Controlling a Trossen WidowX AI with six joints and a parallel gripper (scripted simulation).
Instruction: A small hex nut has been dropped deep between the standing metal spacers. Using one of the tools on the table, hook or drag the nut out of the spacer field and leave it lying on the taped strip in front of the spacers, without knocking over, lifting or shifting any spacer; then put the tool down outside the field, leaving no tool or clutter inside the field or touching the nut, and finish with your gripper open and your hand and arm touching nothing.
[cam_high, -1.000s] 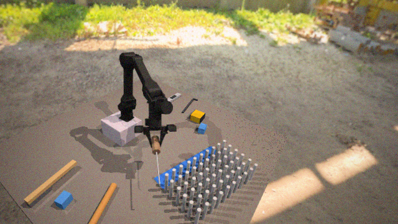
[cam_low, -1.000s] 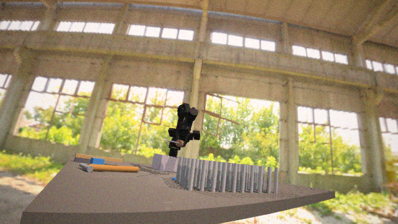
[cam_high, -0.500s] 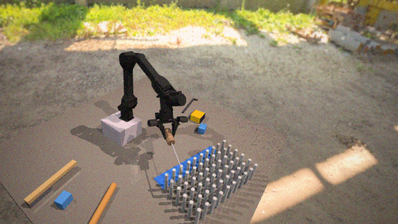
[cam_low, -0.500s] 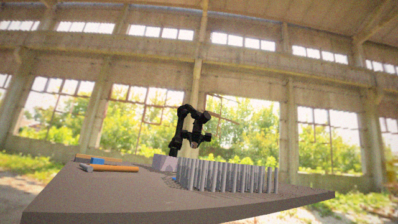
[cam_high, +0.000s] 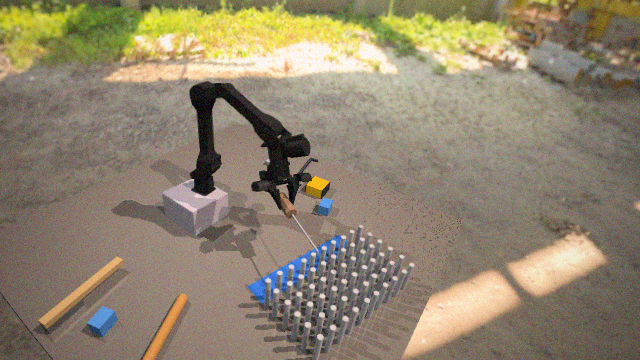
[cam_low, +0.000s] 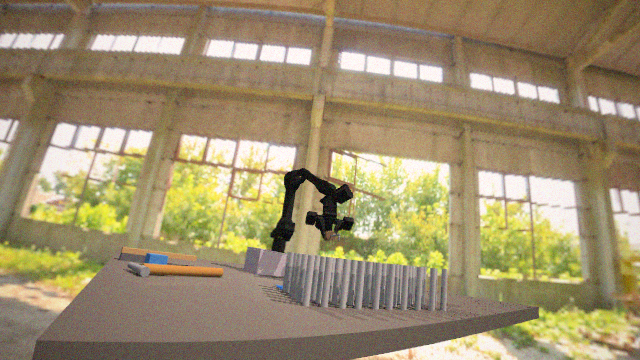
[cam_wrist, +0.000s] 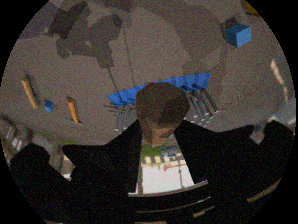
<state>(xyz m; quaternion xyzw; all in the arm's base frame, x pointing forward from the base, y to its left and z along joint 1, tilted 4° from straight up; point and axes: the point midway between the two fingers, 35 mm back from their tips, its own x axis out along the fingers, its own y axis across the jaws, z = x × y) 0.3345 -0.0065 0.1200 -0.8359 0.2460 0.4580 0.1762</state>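
Note:
My gripper (cam_high: 285, 201) (cam_low: 330, 233) (cam_wrist: 156, 120) is shut on the brown wooden handle (cam_high: 288, 207) (cam_wrist: 162, 102) of a tool. Its thin straight metal shaft (cam_high: 304, 229) slants down toward the spacers in the top view; the tip appears above the strip's far part, and its exact height is unclear. The standing metal spacers (cam_high: 319, 346) (cam_low: 345, 285) form a dense upright field. The blue taped strip (cam_high: 259, 289) (cam_wrist: 116, 98) runs along the field's robot-side edge. The nut cannot be made out in any view.
A yellow block (cam_high: 315, 187), a blue block (cam_high: 324, 207) and a dark bent rod (cam_high: 306, 165) lie beyond the gripper. A wooden bar (cam_high: 82, 292), another blue block (cam_high: 101, 321) and a hammer with an orange handle (cam_high: 167, 325) (cam_low: 187, 270) lie left of the field.

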